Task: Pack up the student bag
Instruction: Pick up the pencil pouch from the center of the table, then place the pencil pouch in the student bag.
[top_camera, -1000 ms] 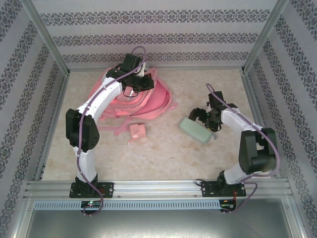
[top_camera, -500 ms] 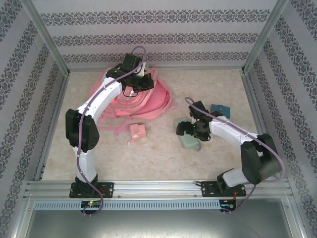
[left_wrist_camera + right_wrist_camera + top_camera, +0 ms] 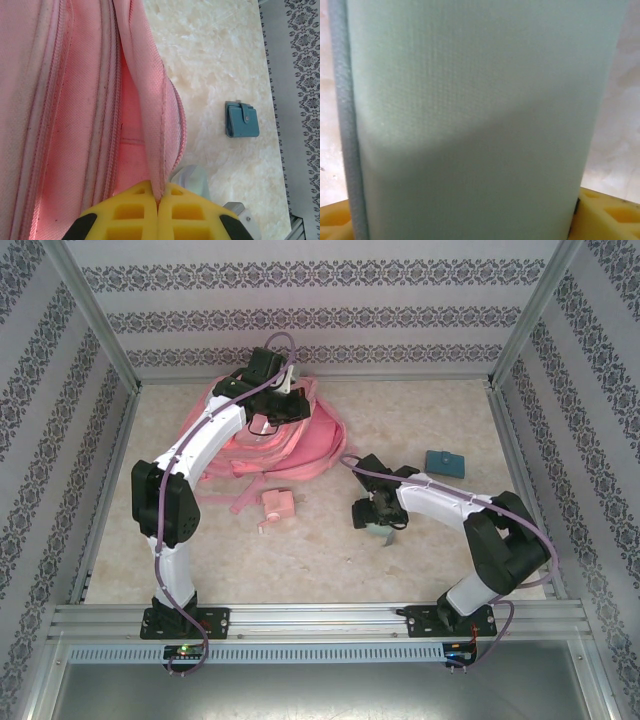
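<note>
The student bag (image 3: 318,448), a large pink backpack, lies at the back of the table. My left gripper (image 3: 272,420) is over it. In the left wrist view this gripper (image 3: 160,200) is shut on a pink fabric edge of the bag (image 3: 60,100) next to its zipper, holding that edge up. My right gripper (image 3: 375,518) is at mid-table over a pale green pencil case (image 3: 381,532), which it mostly hides. In the right wrist view the case (image 3: 470,115) lies between the yellow fingers (image 3: 615,215), and the right gripper (image 3: 465,220) is closing round it.
A small pink pouch (image 3: 277,505) lies in front of the bag beside a loose strap. A teal wallet (image 3: 445,461) rests at the right, also seen past the bag's edge (image 3: 242,119). Metal frame posts and patterned walls enclose the table.
My right arm swung left and towards the front, uncovering the teal wallet. The green case shifted with it, and the right fingers came in on it. The left arm stayed still.
</note>
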`<state>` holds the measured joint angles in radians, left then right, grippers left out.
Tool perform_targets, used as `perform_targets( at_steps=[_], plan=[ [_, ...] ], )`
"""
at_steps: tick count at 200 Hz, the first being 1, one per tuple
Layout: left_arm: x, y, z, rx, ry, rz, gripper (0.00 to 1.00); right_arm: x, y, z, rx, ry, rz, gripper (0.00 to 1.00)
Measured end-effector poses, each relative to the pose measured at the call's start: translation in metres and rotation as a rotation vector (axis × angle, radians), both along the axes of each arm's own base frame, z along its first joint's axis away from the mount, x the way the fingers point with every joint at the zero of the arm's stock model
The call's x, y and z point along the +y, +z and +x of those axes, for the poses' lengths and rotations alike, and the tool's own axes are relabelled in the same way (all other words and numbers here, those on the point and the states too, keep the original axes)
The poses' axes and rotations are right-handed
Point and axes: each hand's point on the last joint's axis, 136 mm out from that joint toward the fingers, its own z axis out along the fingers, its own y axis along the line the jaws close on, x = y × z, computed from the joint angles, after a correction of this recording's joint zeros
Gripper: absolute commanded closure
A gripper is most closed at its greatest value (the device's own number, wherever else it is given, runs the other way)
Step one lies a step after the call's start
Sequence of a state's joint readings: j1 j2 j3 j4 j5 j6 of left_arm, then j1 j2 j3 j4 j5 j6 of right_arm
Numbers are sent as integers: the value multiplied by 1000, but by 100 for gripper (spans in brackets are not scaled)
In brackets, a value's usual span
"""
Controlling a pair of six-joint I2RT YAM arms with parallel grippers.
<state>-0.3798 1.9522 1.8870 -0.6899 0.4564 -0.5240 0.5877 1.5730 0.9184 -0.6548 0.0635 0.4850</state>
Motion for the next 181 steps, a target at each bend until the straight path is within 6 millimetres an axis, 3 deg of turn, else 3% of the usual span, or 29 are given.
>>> perform_targets(
  at_steps=[36,59,100,127,150,181],
  plan=[
    [2,3,0,-7,8,8,100,9,19,8,-54,18,28,42],
    [3,4,0,-13,14,11,100,24,46,26,-120,16,86,44],
    [4,13,5,-34,30,10,100,68,112,70,-249,6,265,43],
    [5,18,7,-46,44,8,100,104,141,109,-305,-1,375,43],
    [6,19,8,-37,61,2,100,129,141,139,-304,-28,427,42],
    [8,24,9,-42,89,-8,100,145,117,171,-261,-98,458,43]
  ],
)
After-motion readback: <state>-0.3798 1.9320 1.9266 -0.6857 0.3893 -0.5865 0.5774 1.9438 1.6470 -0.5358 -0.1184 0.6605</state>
